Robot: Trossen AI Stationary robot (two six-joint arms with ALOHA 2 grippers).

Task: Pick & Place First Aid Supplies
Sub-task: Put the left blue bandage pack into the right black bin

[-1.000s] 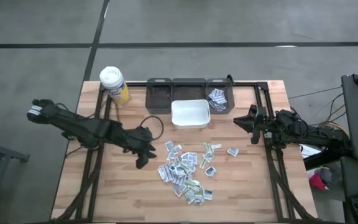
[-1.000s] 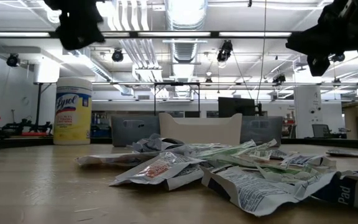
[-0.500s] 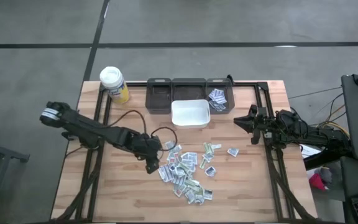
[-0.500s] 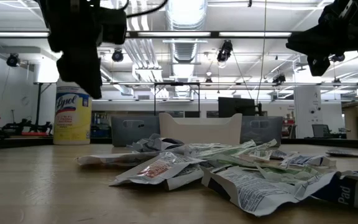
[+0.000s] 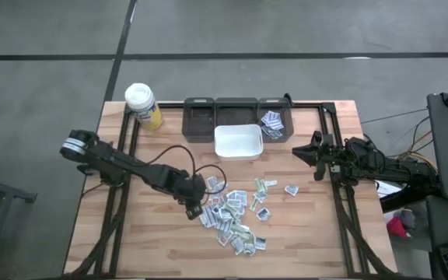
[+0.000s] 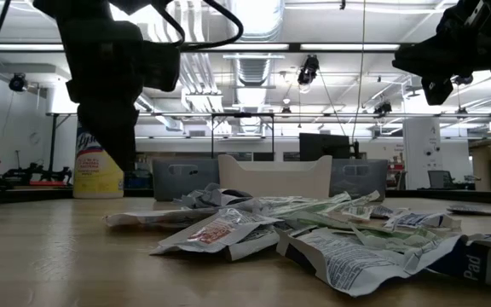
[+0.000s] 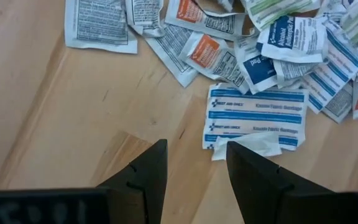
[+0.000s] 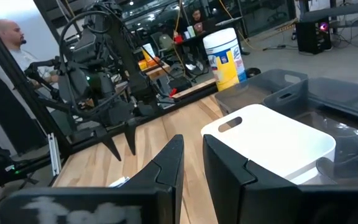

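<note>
The first aid supplies [image 5: 236, 214] lie in a loose heap of small flat paper packets on the wooden table, near the middle of its front part. My left gripper [image 5: 194, 211] hangs open just over the heap's left edge, pointing steeply down. In the left wrist view its fingers [image 7: 194, 152] stand over bare wood beside a blue-printed bandage packet [image 7: 257, 118]. In the low view it [image 6: 119, 128] is clear of the table. My right gripper [image 5: 295, 151] waits level at the right side, its fingers [image 8: 192, 142] a narrow gap apart with nothing between them.
A white tray [image 5: 238, 142] stands behind the heap, in front of a row of dark bins [image 5: 208, 118]. The right bin holds several packets [image 5: 272, 123]. A yellow bottle with a white lid [image 5: 142, 105] stands at the far left corner. Bare wood lies left of the heap.
My left gripper has come down and toward the table's right, up to the heap's left edge, tipping to point more steeply downward. Its fingers have stayed open. The packets have not moved.
</note>
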